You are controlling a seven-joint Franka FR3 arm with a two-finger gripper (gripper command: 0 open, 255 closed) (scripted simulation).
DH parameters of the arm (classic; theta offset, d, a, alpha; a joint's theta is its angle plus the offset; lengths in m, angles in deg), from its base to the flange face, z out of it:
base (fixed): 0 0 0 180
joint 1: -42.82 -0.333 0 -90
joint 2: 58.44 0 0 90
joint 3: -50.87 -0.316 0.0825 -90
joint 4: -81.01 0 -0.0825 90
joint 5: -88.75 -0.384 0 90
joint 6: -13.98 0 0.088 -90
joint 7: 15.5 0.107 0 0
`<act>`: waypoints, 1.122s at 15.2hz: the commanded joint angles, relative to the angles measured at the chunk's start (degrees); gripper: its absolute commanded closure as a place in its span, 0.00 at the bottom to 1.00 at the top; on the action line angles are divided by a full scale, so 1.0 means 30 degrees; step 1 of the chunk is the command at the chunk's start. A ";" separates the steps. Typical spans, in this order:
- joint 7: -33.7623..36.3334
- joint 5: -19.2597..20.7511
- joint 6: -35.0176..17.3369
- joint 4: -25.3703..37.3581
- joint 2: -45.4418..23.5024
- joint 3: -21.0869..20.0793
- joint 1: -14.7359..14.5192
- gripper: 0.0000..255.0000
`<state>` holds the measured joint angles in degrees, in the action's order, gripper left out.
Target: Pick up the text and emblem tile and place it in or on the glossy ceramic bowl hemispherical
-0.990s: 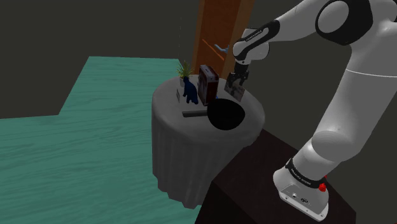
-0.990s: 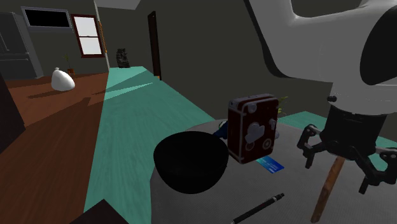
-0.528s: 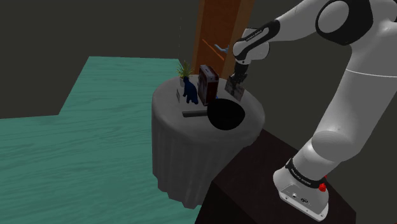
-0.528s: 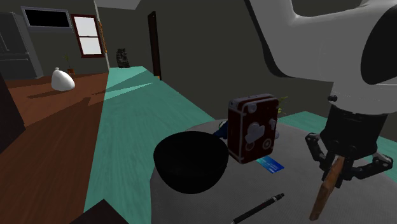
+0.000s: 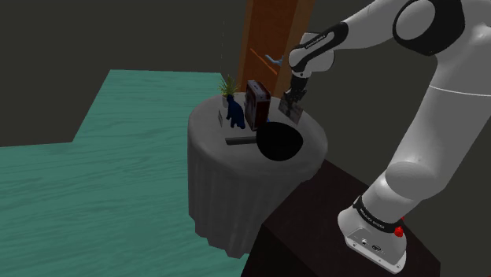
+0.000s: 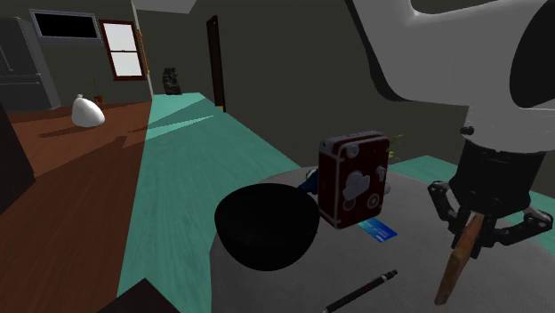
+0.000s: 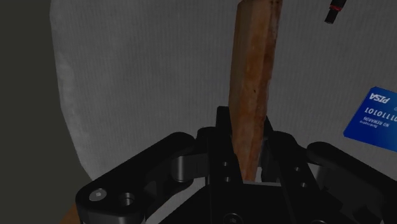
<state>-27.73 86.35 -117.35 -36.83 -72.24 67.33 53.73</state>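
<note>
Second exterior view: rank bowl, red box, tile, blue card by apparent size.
1. bowl
2. red box
3. tile
4. blue card
The tile shows edge-on in the jaws, so 3 and 4 are close. The bowl looks nearer the camera.

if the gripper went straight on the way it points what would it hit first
Shut on the brown tile, the gripper points down at the grey table top. The tile's lower end would probably meet that surface first; how big the gap is I cannot tell.
</note>
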 commanded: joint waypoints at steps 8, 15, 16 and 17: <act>0.0284 0.0471 0.2069 0.0850 0.1273 0.0121 -0.0137 1.00; 0.0426 0.0740 0.3722 0.1756 0.2053 0.0166 -0.0198 1.00; 0.0442 0.0772 0.3961 0.1902 0.2149 0.0170 -0.0206 1.00; 0.0457 0.0802 0.4201 0.2053 0.2242 0.0173 -0.0212 1.00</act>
<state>-26.44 88.65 -105.44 -31.04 -65.84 67.85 53.12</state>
